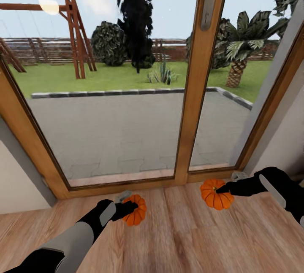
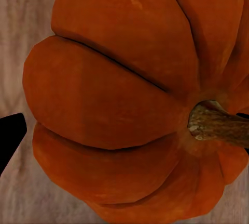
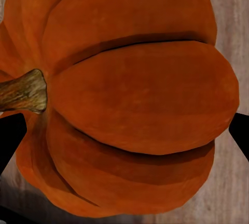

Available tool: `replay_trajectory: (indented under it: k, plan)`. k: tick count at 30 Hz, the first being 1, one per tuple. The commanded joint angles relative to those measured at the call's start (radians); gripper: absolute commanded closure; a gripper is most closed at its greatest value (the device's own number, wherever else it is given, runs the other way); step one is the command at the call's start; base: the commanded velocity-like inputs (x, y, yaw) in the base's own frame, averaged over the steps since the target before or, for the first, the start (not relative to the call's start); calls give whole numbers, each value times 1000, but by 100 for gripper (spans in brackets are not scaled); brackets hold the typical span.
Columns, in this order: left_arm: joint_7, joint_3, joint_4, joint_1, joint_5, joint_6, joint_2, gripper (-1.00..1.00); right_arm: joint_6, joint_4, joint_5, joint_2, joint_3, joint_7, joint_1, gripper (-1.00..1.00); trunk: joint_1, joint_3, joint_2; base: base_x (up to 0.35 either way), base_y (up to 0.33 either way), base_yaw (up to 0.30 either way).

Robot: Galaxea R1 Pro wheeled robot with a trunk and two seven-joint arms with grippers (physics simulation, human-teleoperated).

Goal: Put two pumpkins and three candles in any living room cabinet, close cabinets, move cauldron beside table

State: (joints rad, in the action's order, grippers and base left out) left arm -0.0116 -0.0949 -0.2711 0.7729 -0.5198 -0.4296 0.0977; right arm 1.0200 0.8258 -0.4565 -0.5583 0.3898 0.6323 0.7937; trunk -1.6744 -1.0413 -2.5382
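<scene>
- Glass door: tall panes in a pale wood frame, taking up the head view from 9 through 12 to 3 o'clock; a metal handle sits on the centre post near 12 o'clock. Beyond the glass are a paved patio, lawn, a red wooden swing frame, dark shrubs and a palm.
- Floor: light wood planks across the lower part of the head view, running up to the door sill.
- Left arm: grey and black, reaching in from 7 o'clock toward the door.
- Right arm: black with a grey panel, reaching in from 4 o'clock.
- Left pumpkin: orange, deeply ribbed, at about 6 o'clock in the head view, close to the sill. In the left wrist view it is very close to the camera, stem lying sideways, planks behind it.
- Right pumpkin: orange, ribbed, at about 5 o'clock, close to the sill, well apart from the other. In the right wrist view it is equally close, stem sideways.
- Left fingers: black, set either side of the left pumpkin and touching it; a dark tip shows at its flank. Closed onto it.
- Right fingers: black, set either side of the right pumpkin, tips at both flanks. Closed onto it.
</scene>
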Motion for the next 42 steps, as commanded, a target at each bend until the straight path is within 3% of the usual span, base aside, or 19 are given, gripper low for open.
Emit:
replay_trajectory:
  k: [1,7,11,18,25,28,36,40,42]
  plan:
    - [-2,-8,-1,0,-5,-3,-1,100,1,0,7,-1,3,6,1,100,1,3,0,0,0,0]
    - [-3,-9,0,0,-4,-3,-1,100,2,-5,7,0,3,6,1,100,3,28,1,0,0,-125]
    - [-3,-10,0,0,-3,-4,-1,100,0,-17,8,2,4,6,1,100,3,30,1,0,0,-128]
    - [-4,-11,2,-1,-1,-5,-4,100,0,-30,6,33,4,6,1,100,3,30,1,-143,0,-12]
    - [-3,-12,3,-2,-2,-5,-4,100,-20,-40,1,35,-4,12,1,100,3,30,1,-307,0,-2]
    - [-2,-12,2,-3,-1,-4,-5,100,-32,-102,-2,35,-6,13,1,100,3,31,1,-312,0,-161]
    - [-2,-11,1,-9,-3,-3,-25,100,-85,-143,-1,35,-7,8,1,100,3,38,1,-211,0,-249]
    - [-3,-9,1,-10,-5,1,-45,100,-90,-176,-1,35,-6,6,1,100,5,57,2,-12,0,-258]
    - [0,-7,-1,-10,-6,4,-58,100,-92,-200,-2,51,-7,6,1,100,6,66,3,-2,0,-263]
